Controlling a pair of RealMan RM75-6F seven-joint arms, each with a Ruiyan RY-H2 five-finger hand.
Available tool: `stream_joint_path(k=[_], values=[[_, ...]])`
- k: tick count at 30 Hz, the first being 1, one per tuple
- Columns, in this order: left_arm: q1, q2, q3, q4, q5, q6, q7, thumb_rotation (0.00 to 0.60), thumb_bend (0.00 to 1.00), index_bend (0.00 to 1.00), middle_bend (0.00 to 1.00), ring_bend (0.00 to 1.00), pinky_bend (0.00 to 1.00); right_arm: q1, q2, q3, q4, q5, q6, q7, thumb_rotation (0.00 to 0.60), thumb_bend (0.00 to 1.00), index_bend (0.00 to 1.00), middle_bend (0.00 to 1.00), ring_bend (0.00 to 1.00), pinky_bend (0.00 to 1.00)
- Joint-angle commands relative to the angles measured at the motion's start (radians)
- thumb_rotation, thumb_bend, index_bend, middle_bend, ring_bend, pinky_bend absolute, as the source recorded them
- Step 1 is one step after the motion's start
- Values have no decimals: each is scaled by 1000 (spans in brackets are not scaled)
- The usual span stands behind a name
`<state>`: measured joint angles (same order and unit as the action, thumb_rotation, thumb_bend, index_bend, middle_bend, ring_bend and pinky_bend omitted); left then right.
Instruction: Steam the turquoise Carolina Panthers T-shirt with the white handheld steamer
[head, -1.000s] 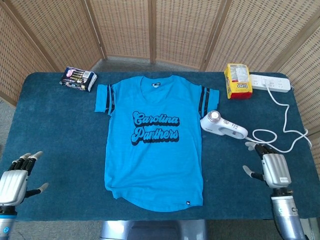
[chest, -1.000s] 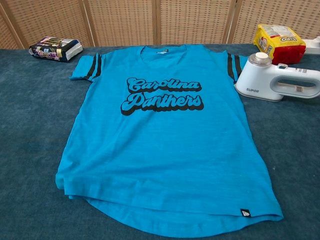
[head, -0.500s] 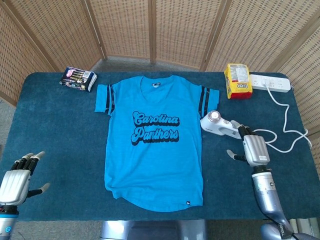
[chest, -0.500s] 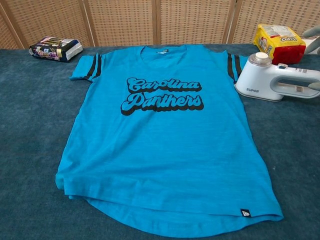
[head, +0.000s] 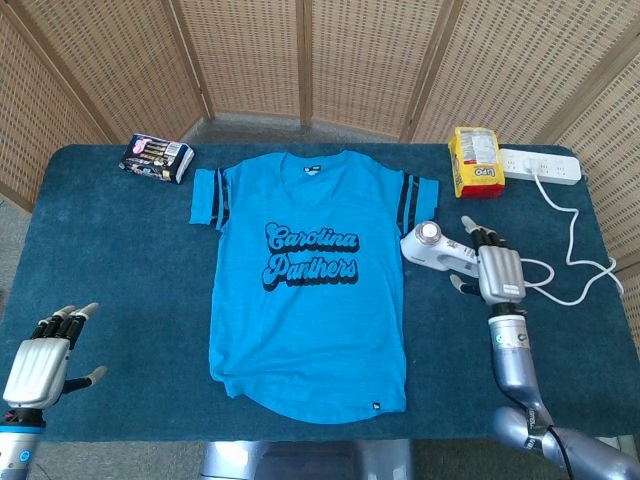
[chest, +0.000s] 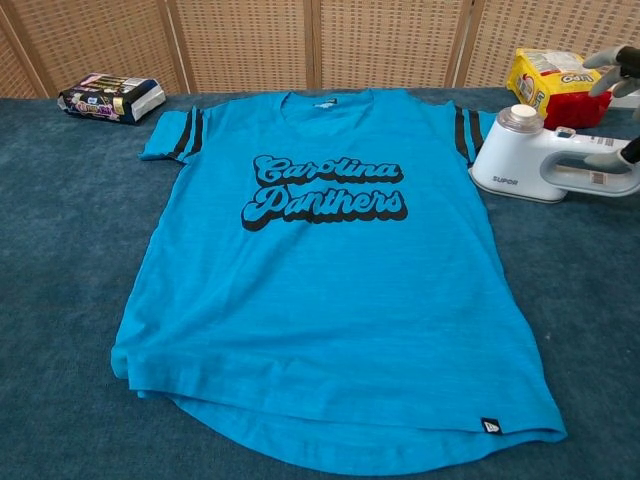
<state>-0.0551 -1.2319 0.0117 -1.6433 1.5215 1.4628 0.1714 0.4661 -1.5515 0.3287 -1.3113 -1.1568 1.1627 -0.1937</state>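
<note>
turquoise t-shirt (head: 308, 290) with black "carolina panthers" lettering lies flat mid-table, front up. white steamer (head: 445, 254) stands on its flat base just beside its sleeve. right hand (head: 497, 271) hovers over the handle, fingers spread, holding nothing; left hand (head: 40, 362) open too.

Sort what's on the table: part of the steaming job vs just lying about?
Job: turquoise T-shirt, white steamer, right hand over its handle.
Lying about: yellow snack pack, dark snack pack. Power strip: cord's link to steamer unclear.
</note>
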Motion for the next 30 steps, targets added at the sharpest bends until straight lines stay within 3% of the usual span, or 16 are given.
stream_joint_path(k=[1,30], values=[[0,1,0,-2,-2,0,2,478,160,126,234,149,214,17,-19,2,34,14,-11,-8,598,244,89,216,204,293],[-5,0,-2,-5,-19,-9,13,476,159,126,233,149,215,102,-200,-32,422,-1,-14,-46,599,244,94,216,203,253]])
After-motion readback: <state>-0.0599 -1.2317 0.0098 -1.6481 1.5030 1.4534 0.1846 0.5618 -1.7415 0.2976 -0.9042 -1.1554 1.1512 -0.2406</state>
